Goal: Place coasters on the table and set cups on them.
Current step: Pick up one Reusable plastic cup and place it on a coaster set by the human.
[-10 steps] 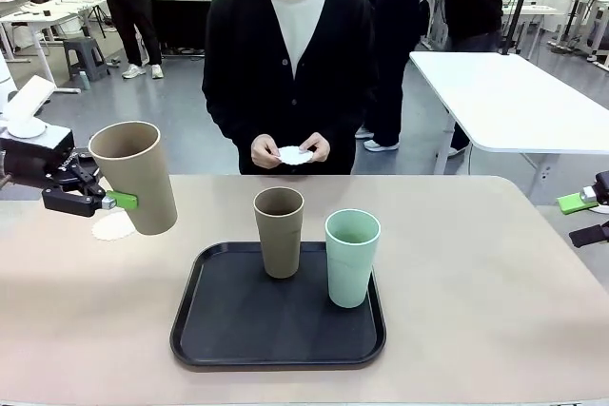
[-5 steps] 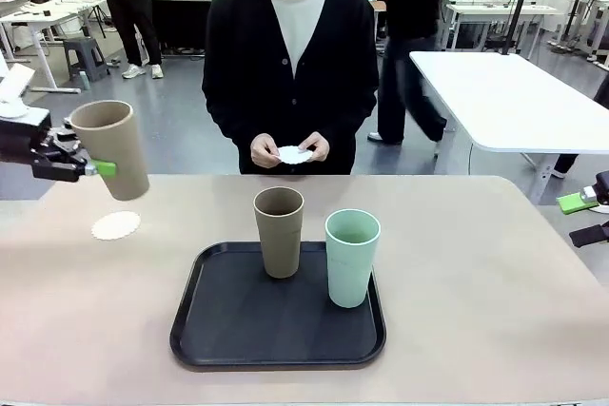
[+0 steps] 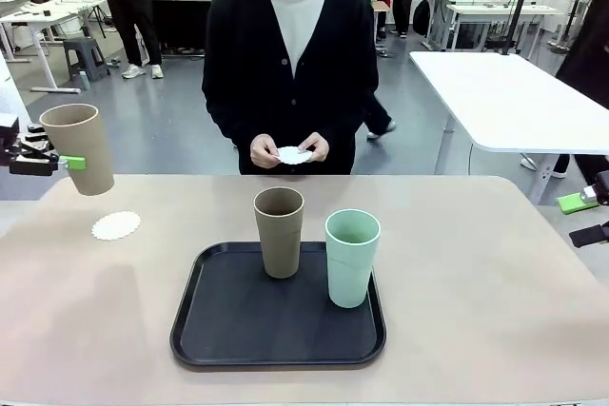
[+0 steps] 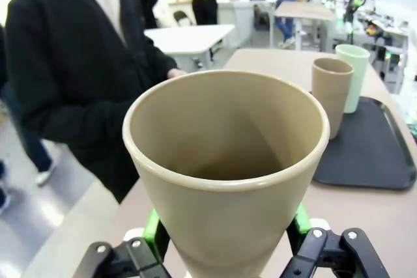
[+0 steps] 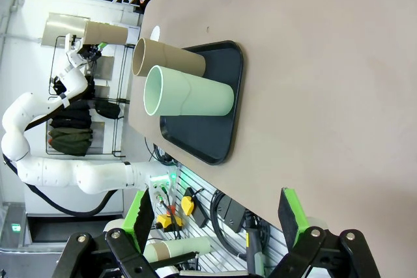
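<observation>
Front view, from the left: my left jaws are clamped on the side of a tan cup [image 3: 81,149], which hangs slightly tilted in the air, well left of the black tray [image 3: 276,360] and farther back. Lower and nearer the tray, on its left, a coaster [image 3: 116,225] lies flat on the surface [image 3: 476,301], apart from that cup. On the tray stand a second tan cup [image 3: 279,232] and, just to its right, the mint cup [image 3: 352,259], both upright. Beyond the tray a person [image 3: 285,64] holds another coaster [image 3: 294,154]. Far right of the tray, past the surface's edge, my right jaws stand wide with nothing between them.
</observation>
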`<state>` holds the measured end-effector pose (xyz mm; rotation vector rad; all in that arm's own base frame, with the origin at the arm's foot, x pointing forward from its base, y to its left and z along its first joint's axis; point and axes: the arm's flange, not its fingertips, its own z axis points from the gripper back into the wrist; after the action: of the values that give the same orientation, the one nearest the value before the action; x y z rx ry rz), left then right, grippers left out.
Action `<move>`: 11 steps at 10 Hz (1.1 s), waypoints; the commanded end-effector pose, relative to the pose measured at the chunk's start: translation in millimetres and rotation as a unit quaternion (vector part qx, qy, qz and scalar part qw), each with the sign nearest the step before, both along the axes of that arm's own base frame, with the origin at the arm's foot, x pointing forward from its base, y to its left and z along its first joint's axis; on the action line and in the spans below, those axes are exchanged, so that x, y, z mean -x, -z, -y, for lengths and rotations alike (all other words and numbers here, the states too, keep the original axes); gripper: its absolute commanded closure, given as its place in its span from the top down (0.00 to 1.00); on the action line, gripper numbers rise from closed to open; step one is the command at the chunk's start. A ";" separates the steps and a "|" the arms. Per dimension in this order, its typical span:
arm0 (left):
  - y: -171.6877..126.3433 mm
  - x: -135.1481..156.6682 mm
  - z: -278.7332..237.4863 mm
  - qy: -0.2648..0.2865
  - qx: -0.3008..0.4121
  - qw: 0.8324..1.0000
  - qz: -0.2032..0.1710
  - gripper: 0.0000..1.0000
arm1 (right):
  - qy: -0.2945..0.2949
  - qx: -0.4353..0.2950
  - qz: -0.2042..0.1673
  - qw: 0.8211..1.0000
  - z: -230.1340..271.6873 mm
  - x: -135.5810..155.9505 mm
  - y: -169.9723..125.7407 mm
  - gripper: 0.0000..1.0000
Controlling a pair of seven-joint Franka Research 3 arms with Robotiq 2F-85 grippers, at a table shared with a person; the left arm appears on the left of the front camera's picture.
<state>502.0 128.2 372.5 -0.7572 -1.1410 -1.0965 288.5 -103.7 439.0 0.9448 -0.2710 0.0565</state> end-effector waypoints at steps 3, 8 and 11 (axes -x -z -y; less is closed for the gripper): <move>30.0 -6.7 -10.6 0.003 0.025 1.000 0.006 0.86 | 0.000 -0.005 0.002 1.000 0.1 -0.5 0.2 1.00; 66.8 -7.2 -1.3 0.025 0.034 0.999 0.027 0.86 | 0.000 -0.005 0.002 1.000 0.1 -0.5 0.2 1.00; 70.8 -3.0 -0.1 0.022 0.018 1.000 0.005 0.86 | 0.000 -0.005 0.002 1.000 0.1 -0.5 0.2 1.00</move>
<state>505.0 127.8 300.2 -0.8160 -1.1630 -1.1190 288.5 -103.7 439.0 0.9448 -0.2711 0.0564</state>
